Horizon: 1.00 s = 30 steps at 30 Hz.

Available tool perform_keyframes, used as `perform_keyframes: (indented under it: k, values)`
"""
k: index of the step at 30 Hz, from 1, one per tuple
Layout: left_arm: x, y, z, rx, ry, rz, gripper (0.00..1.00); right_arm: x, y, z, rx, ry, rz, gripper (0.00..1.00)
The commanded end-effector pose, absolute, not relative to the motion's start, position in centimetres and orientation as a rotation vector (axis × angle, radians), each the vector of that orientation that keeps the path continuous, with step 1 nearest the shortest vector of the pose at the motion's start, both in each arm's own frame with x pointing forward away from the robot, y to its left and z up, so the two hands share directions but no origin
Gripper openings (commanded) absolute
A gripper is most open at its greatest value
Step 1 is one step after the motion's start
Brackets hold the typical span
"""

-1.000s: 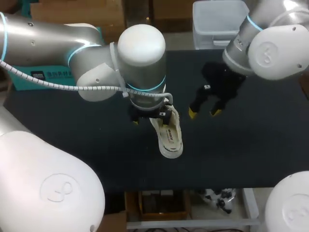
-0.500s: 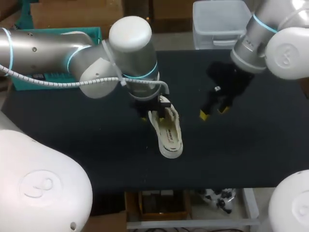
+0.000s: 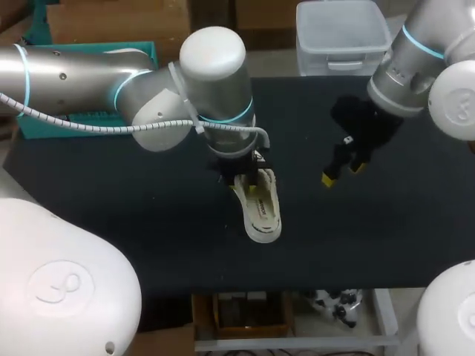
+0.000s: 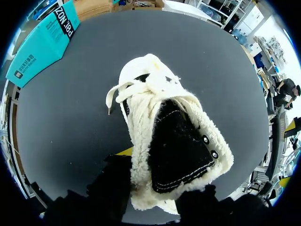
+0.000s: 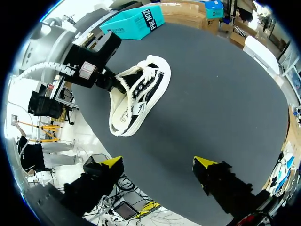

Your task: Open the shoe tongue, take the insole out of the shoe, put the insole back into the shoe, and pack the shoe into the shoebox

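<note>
Shoe [image 3: 261, 210] lay in the middle of the table [image 3: 386, 237], well off every edge. Left gripper [image 3: 243, 178] was closing on its tongue [image 4: 176, 146]. Right gripper [image 3: 343, 174] hung well apart, fingers spread.

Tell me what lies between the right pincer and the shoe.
Nothing: only bare black table separates the right pincer from the shoe. This shows in the head view and the right wrist view.
</note>
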<state>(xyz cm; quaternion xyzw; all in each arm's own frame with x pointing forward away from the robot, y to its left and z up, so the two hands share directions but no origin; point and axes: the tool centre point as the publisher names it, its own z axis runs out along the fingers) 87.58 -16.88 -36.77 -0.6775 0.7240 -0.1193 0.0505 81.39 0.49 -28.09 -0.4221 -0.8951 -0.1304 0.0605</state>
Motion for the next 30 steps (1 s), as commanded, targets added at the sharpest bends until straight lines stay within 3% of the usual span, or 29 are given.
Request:
perform_keyframes:
  k: [1, 15, 30]
  values:
    - [87.1, -17.2, -36.5, -2.069, 2.173, -0.358, 0.00, 81.1, 0.3, -28.2, -1.239, -2.736, -0.380, 1.00]
    - [85.9, -15.6, -34.8, -2.012, 2.226, -0.416, 0.00, 81.2, 0.1, -28.5, -1.154, -2.748, -0.318, 1.00]
    - [89.5, -14.2, -28.7, -1.220, 2.761, -0.424, 0.00, 80.2, 0.0, -27.7, -0.661, -3.035, -0.165, 1.00]
